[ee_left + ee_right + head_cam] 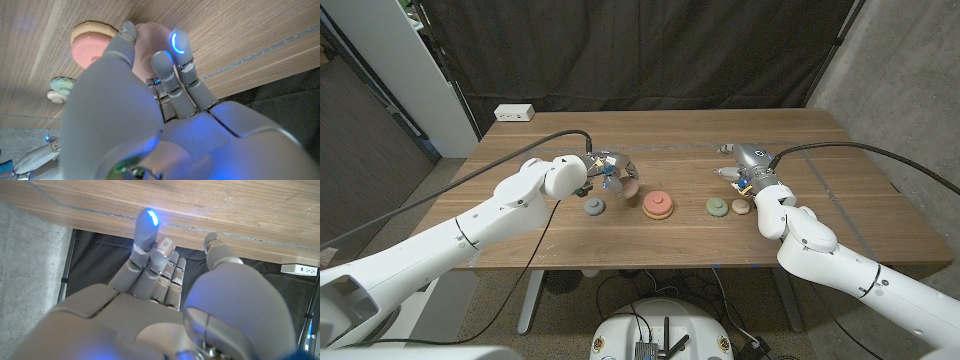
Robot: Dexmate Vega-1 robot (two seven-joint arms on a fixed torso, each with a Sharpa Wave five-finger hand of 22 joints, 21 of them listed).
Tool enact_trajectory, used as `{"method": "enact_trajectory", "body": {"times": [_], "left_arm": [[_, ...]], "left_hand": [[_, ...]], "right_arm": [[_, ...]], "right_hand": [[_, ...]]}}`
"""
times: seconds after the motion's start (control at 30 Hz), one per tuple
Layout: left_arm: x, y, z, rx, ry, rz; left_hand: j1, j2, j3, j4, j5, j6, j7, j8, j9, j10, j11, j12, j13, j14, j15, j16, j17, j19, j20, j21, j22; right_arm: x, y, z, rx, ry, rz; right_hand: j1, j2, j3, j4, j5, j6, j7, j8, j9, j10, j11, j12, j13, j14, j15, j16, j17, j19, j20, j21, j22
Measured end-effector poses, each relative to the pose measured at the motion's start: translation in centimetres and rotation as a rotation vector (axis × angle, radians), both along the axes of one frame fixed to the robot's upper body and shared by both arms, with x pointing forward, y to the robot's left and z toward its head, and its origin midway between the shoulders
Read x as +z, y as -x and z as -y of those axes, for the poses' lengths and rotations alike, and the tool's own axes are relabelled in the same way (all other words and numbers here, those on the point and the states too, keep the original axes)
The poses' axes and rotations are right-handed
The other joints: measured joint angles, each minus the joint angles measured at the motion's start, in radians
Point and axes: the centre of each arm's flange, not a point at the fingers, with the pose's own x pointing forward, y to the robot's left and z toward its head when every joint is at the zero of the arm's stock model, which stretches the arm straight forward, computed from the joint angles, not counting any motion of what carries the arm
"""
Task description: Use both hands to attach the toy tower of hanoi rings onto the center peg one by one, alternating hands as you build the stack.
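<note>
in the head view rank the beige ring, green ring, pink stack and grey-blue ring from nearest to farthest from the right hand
1. Small beige ring, just beside the right hand.
2. Green ring, next to it toward the centre.
3. Pink ring stack, table centre.
4. Grey-blue ring, far side, by the left hand.

It looked like a lab: behind the wooden table hung a black curtain, beside bare concrete wall, with a power strip.
</note>
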Motion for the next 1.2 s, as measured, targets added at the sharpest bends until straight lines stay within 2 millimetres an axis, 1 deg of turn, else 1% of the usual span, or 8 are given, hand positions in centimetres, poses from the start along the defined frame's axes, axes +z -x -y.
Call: {"method": "enact_trajectory", "body": {"times": [0.17, 0.3, 0.37, 0.4, 0.47, 0.93, 1.03, 1.2], "left_arm": [[0.4, 0.2, 0.5, -0.028, -0.005, 0.0], [0.7, 0.3, 0.8, -0.044, -0.011, -0.002], [0.9, 0.3, 1.0, -0.051, -0.015, -0.001], [1.0, 0.3, 1.1, -0.055, -0.017, 0.0], [1.1, 0.4, 1.3, -0.063, -0.023, -0.001], [1.2, 0.8, 2.9, -0.129, -0.061, -0.021], [1.2, 0.8, 3.3, -0.145, -0.072, -0.025], [1.3, 0.8, 4.0, -0.165, -0.09, -0.033]], "left_hand": [[0.0, 0.0, -0.001, -0.001, 0.0, 0.005, 0.005, 0.0, 0.0, 0.004, 0.004, 0.0, 0.0, 0.0, 0.0, -0.007, 0.0, 0.0, 0.0, 0.0, 0.0], [0.0, 0.0, -0.001, -0.001, 0.0, 0.009, 0.009, 0.0, 0.0, 0.006, 0.006, 0.001, 0.0, 0.0, 0.0, -0.007, 0.005, 0.0, 0.0, -0.004, 0.0], [0.0, 0.0, -0.005, 0.003, -0.002, 0.009, 0.009, 0.0, -0.001, 0.006, 0.006, 0.001, 0.0, 0.0, 0.0, -0.012, 0.004, 0.0, 0.0, -0.004, 0.0], [0.0, 0.0, -0.005, 0.003, -0.003, 0.009, 0.009, -0.006, -0.001, 0.006, 0.006, 0.001, 0.0, 0.0, 0.0, -0.012, 0.004, 0.0, 0.0, -0.004, 0.0], [0.0, 0.0, -0.005, 0.003, -0.004, 0.009, 0.009, -0.007, -0.001, 0.006, 0.006, 0.001, 0.0, 0.0, 0.0, -0.012, 0.005, 0.0, 0.0, -0.004, 0.0], [-0.004, 0.004, -0.008, 0.006, -0.002, 0.025, 0.025, -0.011, 0.0, 0.021, 0.021, 0.0, 0.0, 0.0, 0.0, -0.012, 0.009, 0.0, 0.0, -0.011, 0.0], [-0.006, 0.005, -0.011, 0.009, -0.002, 0.029, 0.028, -0.011, 0.0, 0.022, 0.022, 0.0, 0.0, 0.0, 0.0, -0.015, 0.009, 0.0, 0.0, -0.012, 0.0], [-0.01, 0.009, -0.011, 0.009, -0.002, 0.034, 0.034, -0.012, 0.0, 0.029, 0.029, 0.001, 0.0, 0.0, 0.0, -0.016, 0.009, 0.0, 0.0, -0.012, 0.0]], "right_arm": [[-0.1, 0.1, 0.1, -0.002, 0.0, -0.001], [-0.1, 0.1, 0.1, -0.004, 0.0, -0.001], [-0.1, 0.1, 0.2, -0.005, -0.001, -0.001], [-0.1, 0.2, 0.2, -0.005, -0.001, 0.0], [-0.1, 0.2, 0.2, -0.006, -0.002, -0.001], [-0.3, 0.2, 0.5, -0.008, -0.006, -0.007], [-0.3, 0.3, 0.6, -0.009, -0.007, -0.008], [-0.4, 0.4, 0.7, -0.012, -0.012, -0.009]], "right_hand": [[0.0, 0.0, 0.0, 0.0, 0.0, 0.005, -0.005, 0.0, 0.0, 0.0, 0.0, 0.0, 0.0, 0.0, 0.0, 0.0, 0.001, 0.0, 0.0, -0.001, 0.0], [0.0, 0.0, 0.004, -0.004, 0.0, 0.005, -0.005, 0.0, 0.0, 0.0, 0.0, 0.0, 0.0, 0.0, 0.0, 0.0, 0.003, 0.0, 0.0, -0.001, 0.0], [0.0, 0.0, 0.004, -0.004, 0.0, 0.006, -0.006, 0.0, 0.0, 0.007, -0.003, 0.0, 0.0, 0.0, 0.0, 0.0, 0.003, 0.0, 0.0, 0.002, 0.0], [0.0, 0.0, 0.004, -0.004, 0.0, 0.008, -0.008, 0.0, 0.0, 0.009, -0.002, 0.0, 0.0, 0.0, 0.0, 0.0, 0.003, 0.0, 0.0, 0.002, 0.0], [0.0, 0.0, 0.004, -0.004, 0.0, 0.008, -0.008, 0.0, 0.0, 0.011, 0.0, 0.0, 0.0, 0.004, 0.005, 0.0, 0.003, 0.0, 0.0, 0.002, 0.0], [0.0, 0.0, 0.004, -0.004, 0.0, 0.008, -0.008, 0.0, 0.0, 0.011, 0.0, 0.0, 0.0, 0.004, 0.005, 0.007, 0.003, 0.0, 0.0, 0.002, -0.003], [0.0, 0.0, 0.009, 0.001, 0.0, 0.008, -0.008, 0.0, 0.0, 0.011, 0.0, 0.0, 0.0, 0.004, 0.005, 0.007, 0.003, 0.0, 0.0, 0.002, -0.004], [0.0, 0.0, 0.009, 0.001, 0.0, 0.008, -0.008, 0.0, 0.0, 0.011, 0.0, 0.0, 0.0, 0.01, -0.001, 0.007, 0.003, 0.0, 0.0, 0.002, -0.004]]}}
